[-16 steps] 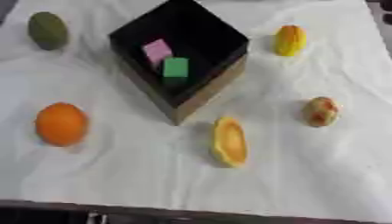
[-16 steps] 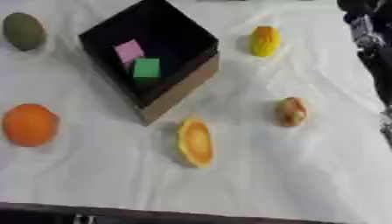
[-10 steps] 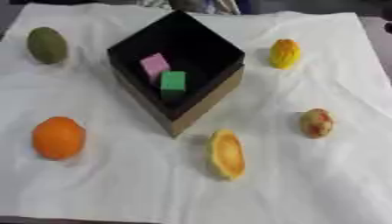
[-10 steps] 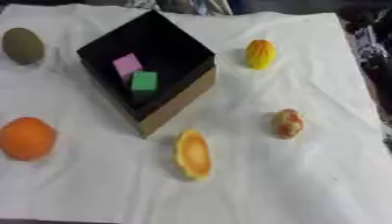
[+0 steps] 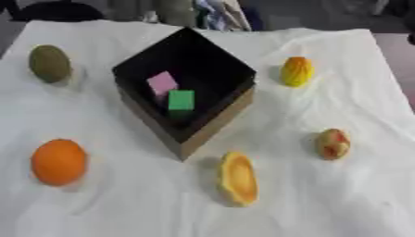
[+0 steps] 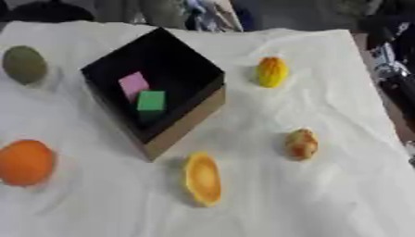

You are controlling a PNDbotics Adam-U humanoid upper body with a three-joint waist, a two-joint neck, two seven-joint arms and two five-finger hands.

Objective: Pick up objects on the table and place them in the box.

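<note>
Neither robot hand shows over the table, but the right hand shows near the right edge of the right eye view, just beside the cloth; I cannot tell whether the fingers are spread or curled. Since a moment ago the whole picture has slid downward and the far edge of the table has come into sight, which reads as the head tilting, not the objects moving. The black box (image 5: 212, 121) stands in the middle with a pink block (image 5: 161, 84) and a green block (image 5: 181, 99) inside it. Around it on the white cloth (image 5: 356, 194) lie five things outside it: an orange (image 5: 58, 162), a green fruit (image 5: 49, 63), a yellow fruit (image 5: 297, 71), a speckled fruit (image 5: 333, 143) and an orange slice-shaped piece (image 5: 238, 178) just beside the box's near corner. No pick looks under way.
</note>
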